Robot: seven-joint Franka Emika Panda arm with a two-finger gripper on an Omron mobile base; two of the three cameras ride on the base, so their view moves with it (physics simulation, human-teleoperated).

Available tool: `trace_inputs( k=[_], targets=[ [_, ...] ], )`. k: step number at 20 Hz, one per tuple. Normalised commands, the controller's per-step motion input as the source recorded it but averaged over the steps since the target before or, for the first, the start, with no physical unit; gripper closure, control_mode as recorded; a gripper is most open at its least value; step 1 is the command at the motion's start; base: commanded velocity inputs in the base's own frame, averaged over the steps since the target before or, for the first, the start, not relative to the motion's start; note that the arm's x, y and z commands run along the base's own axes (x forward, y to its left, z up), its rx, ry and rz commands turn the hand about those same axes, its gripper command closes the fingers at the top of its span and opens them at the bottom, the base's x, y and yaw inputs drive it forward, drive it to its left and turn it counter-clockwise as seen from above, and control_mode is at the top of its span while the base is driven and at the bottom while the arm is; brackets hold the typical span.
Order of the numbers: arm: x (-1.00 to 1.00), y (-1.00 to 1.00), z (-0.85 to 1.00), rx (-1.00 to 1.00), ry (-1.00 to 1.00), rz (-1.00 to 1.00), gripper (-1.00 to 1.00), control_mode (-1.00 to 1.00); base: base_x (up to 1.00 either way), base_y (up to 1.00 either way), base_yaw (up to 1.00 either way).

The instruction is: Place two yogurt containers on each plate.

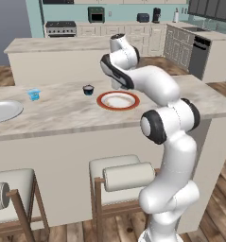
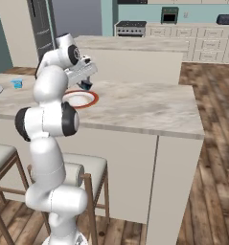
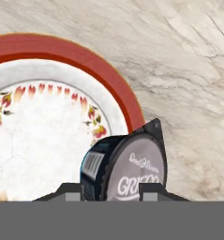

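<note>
Hand view shows fingers [image 3: 108, 191] gripping a dark yogurt container [image 3: 125, 166] above the red-rimmed plate [image 3: 62, 51].

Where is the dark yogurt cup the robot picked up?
The dark yogurt cup is held in the gripper, hanging above the edge of the red-rimmed plate on the marble counter, as the hand view shows.

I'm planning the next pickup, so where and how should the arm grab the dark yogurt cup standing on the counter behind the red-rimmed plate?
Probably best to grip the dark yogurt cup across its side walls, coming straight down from above. It stands upright on the counter, lid up, apart from the red-rimmed plate, so both sides look free. The end effector already holds another dark cup, which needs setting down first.
</note>
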Motion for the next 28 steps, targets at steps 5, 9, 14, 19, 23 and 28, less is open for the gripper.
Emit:
trace_inputs(
  k=[5,9,14,19,23,28],
  targets=[
    [-0.03,0.09,-0.06,0.0,-0.07,-0.02,1.0,-1.0,0.0,0.0,0.0],
    [-0.01,0.02,-0.04,0.0,-0.02,-0.03,1.0,-1.0,0.0,0.0,0.0],
    [0.06,0.01,-0.07,0.0,0.0,-0.04,1.0,-1.0,0.0,0.0,0.0],
    [0.04,0.2,-0.04,0.0,0.01,-0.05,1.0,-1.0,0.0,0.0,0.0],
    [0.13,0.27,-0.09,0.0,0.01,-0.07,1.0,-1.0,0.0,0.0,0.0],
    [0.01,0.24,-0.1,0.0,0.02,-0.09,1.0,-1.0,0.0,0.0,0.0]
  ],
)
